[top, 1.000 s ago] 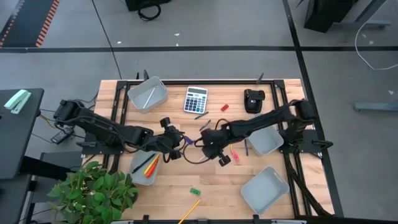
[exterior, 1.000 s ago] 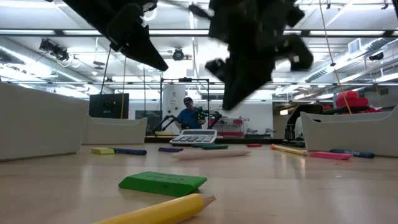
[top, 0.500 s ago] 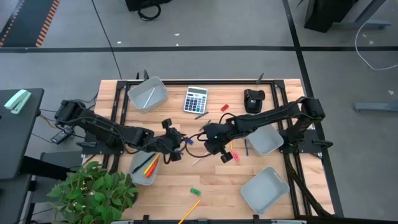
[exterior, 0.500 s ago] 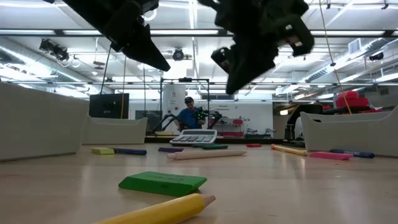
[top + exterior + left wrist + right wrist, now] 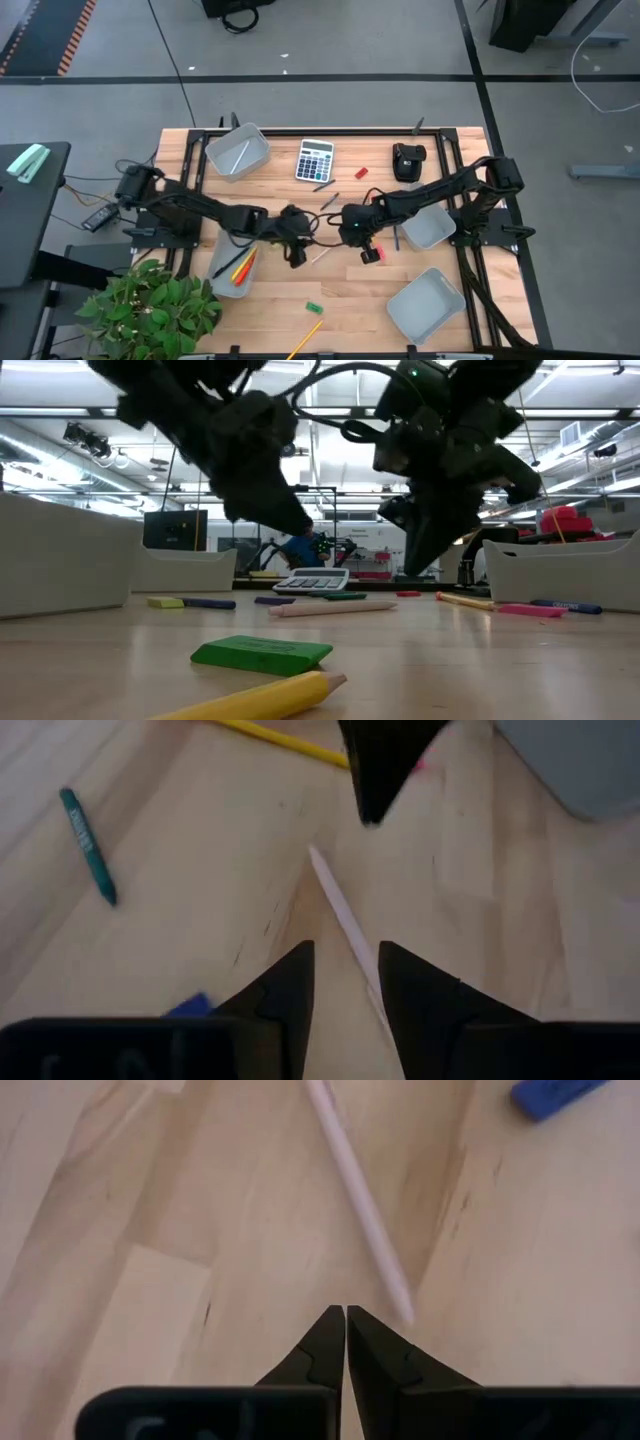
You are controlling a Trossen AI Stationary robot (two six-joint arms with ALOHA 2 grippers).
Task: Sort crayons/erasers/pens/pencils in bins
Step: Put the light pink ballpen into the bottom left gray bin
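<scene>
Pencils lie scattered over the table [image 5: 350,290]: a yellow pencil [image 5: 255,700] sits nearest in the low view, at the bottom centre, its tip pointing right. Just behind it lies a green eraser [image 5: 262,652], flat on the wood. Farther back, at mid-frame, a pale pencil [image 5: 330,608] lies crosswise; the high view shows it at the centre of the table, between the two hands.

The left hand [image 5: 340,982] hovers just over the pale pencil, its fingers [image 5: 290,990] spread apart with the pencil running up between them. The right hand [image 5: 345,1342] faces it from the other side, fingers pressed together and holding nothing, tip near the pencil's end.

In the low view, a yellow eraser [image 5: 165,602] and a dark pen [image 5: 210,603] lie at left, a pink eraser [image 5: 530,610] at right. A calculator [image 5: 315,159] stands near the top centre of the high view. Four bins rest around the table: one bin [image 5: 238,152] at upper left, one with crayons [image 5: 240,266] at lower left, two on the right.
</scene>
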